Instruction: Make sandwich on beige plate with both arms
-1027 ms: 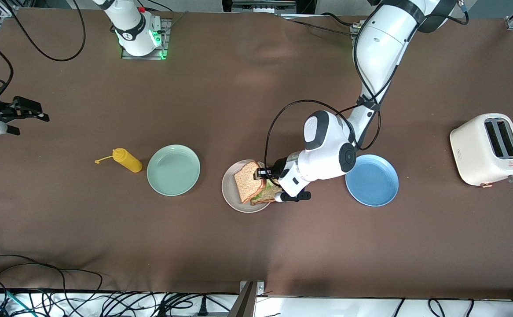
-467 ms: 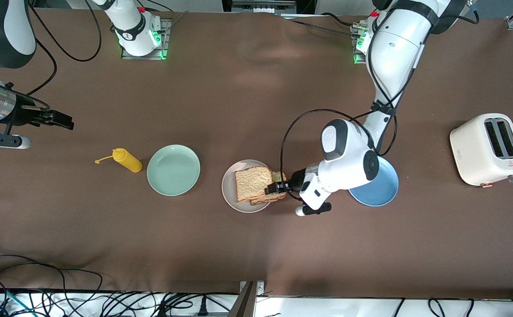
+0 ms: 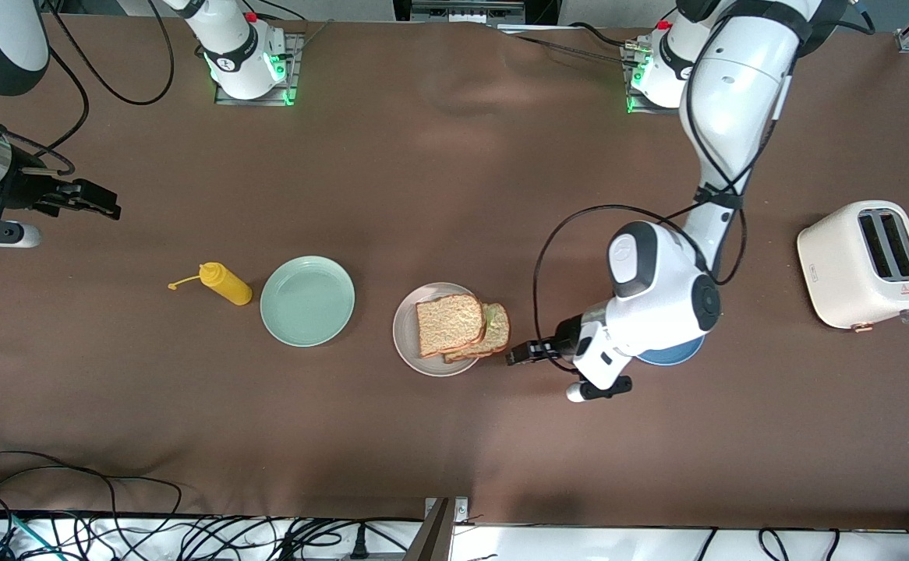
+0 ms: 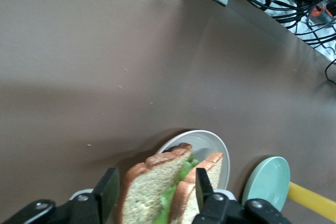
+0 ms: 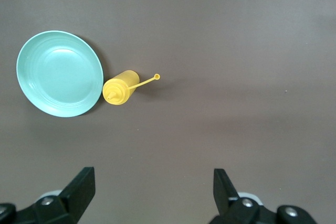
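The sandwich (image 3: 454, 327) lies on the beige plate (image 3: 406, 343). Its top bread slice is flat and shifted off the bottom slice (image 3: 499, 333), and green lettuce (image 3: 492, 315) shows between them. My left gripper (image 3: 518, 357) is open and empty, just off the plate's rim toward the left arm's end and apart from the sandwich. In the left wrist view the sandwich (image 4: 157, 187) shows between the open fingers of the left gripper (image 4: 156, 195). My right gripper (image 3: 104, 204) is open and empty over bare table at the right arm's end, and it is also in the right wrist view (image 5: 152, 190).
A mint-green plate (image 3: 307, 301) and a yellow squeeze bottle (image 3: 224, 284) lie beside the beige plate toward the right arm's end. A blue plate (image 3: 669, 354) is mostly hidden under the left arm. A white toaster (image 3: 865, 265) stands at the left arm's end.
The left gripper let go of the top slice, which now lies flat on the lettuce. It drew back off the plate toward the left arm's end. The right arm shifted slightly.
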Robot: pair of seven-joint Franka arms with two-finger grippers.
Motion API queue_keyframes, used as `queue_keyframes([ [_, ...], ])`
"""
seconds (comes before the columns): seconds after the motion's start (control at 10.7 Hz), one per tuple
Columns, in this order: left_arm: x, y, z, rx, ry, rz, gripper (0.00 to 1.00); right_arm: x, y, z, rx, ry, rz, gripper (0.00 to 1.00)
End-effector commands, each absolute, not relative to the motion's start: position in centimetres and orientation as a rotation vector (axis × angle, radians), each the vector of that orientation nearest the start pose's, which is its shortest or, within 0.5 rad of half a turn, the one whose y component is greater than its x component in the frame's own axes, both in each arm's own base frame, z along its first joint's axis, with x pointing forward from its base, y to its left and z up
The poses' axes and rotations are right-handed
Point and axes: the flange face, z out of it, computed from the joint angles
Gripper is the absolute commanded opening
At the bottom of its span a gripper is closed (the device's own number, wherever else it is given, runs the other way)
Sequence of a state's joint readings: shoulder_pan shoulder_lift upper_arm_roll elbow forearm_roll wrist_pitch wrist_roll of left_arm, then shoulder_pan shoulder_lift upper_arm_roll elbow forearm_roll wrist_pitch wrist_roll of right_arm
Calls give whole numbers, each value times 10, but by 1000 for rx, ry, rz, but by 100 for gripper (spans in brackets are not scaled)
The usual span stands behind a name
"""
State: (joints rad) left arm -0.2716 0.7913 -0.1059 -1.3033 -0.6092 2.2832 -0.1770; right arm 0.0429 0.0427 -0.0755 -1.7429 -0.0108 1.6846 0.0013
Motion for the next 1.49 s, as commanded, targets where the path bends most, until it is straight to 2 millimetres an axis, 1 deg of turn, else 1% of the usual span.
queue_keyframes([
  [0.0,714,-232,344,2665,141,31,100,554,-18,548,-3156,16,149,100],
  [0.09,715,-202,364,2712,132,12,100,552,-17,554,-3153,14,172,100],
  [0.19,711,-180,388,2753,114,-5,100,553,-13,562,-3153,7,155,100],
  [0.28,711,-149,405,2796,124,-12,100,548,-8,573,-3154,5,131,100],
  [0.37,709,-122,417,2803,158,-37,100,545,-9,581,-3150,13,104,100],
  [0.47,706,-103,427,2830,167,-56,100,542,-12,589,-3136,29,70,100],
  [0.56,703,-84,439,2882,169,-46,100,544,-9,597,-3104,31,50,100],
  [0.65,698,-70,452,2909,177,-60,100,543,-17,600,-3101,31,41,100],
  [0.75,692,-55,462,2928,192,-90,100,542,-32,601,-3097,62,35,100],
  [0.84,688,-33,472,2940,225,-101,100,542,-31,604,-3101,-11,25,100],
  [0.93,682,-22,482,2942,243,-116,100,542,-29,612,-3098,-88,4,100],
  [1.03,676,-13,493,2949,234,-116,100,542,-32,615,-3097,-138,-4,100],
  [1.12,664,-9,509,2988,178,-92,100,542,-36,621,-3094,-191,-27,100],
  [1.21,646,-5,523,3073,76,-75,100,542,-43,630,-3096,-197,-52,100],
  [1.31,628,-8,537,3153,25,-58,100,539,-49,632,-3094,-185,-34,100],
  [1.4,613,-12,548,3170,14,-50,100,538,-51,631,-3094,-181,-27,100],
])
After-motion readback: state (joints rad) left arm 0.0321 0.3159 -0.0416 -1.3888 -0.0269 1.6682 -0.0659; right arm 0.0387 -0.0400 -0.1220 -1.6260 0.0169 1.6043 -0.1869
